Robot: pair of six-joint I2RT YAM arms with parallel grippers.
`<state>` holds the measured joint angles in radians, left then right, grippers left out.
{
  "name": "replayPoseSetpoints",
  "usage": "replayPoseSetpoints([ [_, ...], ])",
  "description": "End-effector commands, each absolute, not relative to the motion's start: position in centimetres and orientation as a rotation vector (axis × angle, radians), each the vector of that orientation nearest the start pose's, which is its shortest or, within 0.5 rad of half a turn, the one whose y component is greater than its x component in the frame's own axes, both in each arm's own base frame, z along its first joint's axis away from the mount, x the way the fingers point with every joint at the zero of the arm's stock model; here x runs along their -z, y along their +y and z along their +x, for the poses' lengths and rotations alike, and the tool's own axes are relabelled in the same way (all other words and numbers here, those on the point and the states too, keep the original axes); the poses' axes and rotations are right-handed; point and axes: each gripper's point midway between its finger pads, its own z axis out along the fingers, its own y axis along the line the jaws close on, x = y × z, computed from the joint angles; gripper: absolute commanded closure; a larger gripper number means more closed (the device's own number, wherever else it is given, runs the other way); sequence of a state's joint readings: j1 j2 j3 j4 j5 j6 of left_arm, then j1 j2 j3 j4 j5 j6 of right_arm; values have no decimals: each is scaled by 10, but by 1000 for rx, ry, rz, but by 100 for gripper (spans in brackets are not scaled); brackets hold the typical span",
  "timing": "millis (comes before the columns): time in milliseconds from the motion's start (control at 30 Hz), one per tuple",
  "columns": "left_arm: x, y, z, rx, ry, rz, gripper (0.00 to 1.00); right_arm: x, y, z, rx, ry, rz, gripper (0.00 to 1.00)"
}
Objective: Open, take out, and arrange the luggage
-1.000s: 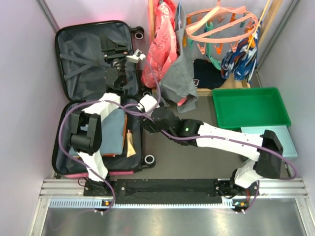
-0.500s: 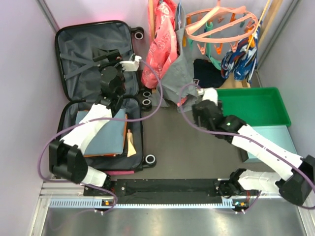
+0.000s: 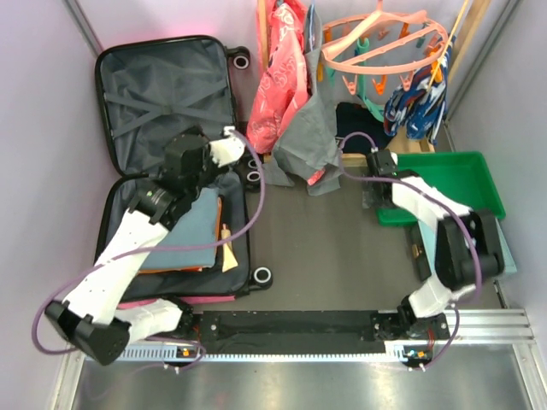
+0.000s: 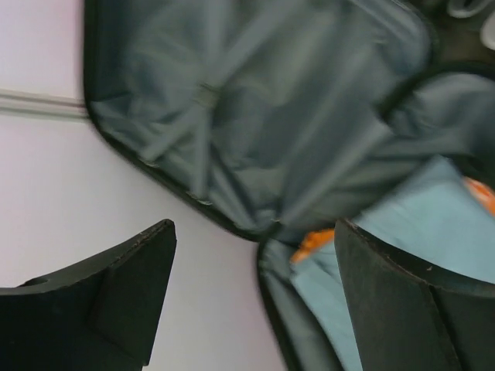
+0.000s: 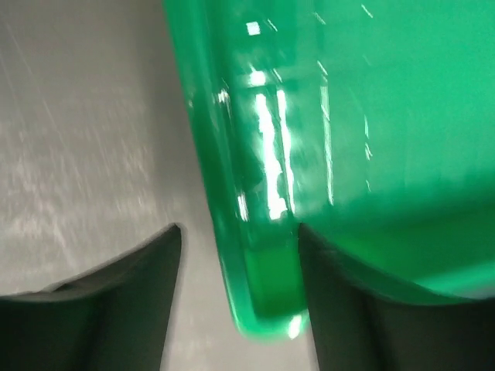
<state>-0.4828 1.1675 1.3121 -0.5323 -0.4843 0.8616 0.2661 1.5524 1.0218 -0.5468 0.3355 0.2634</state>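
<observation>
The luggage (image 3: 162, 94) lies opened flat on the worktop (image 3: 333, 256), directly below and ahead of your left fingers (image 4: 116, 286). Its two shells sit one beyond the other. Each shell's long axis runs left to right, with the wheeled end pointing toward your right fingers (image 5: 131, 286), which are well apart from it. The shell farther from your left fingers shows only dark grey strapped lining. The nearer shell holds a folded blue-grey garment (image 3: 192, 231). Your left fingers are spread wide and hold nothing. The green tray (image 5: 255, 193) has its corner rim between your right fingers. One finger is inside the wall and the other is outside, with bare worktop showing between it and the wall, so they are not clamped.
</observation>
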Motion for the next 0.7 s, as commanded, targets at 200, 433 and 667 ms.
replayPoseSetpoints([
  [200, -248, -97, 256, -107, 2019, 1070, 23, -68, 81, 374, 94, 2577, 6, 97],
  [433, -200, -99, 233, -23, 2106, 1153, 28, -126, 88, 362, 154, 2428, 10, 100],
  [667, -163, -94, 215, 7, 2160, 1204, 28, -190, 81, 345, 145, 2352, 16, 100],
])
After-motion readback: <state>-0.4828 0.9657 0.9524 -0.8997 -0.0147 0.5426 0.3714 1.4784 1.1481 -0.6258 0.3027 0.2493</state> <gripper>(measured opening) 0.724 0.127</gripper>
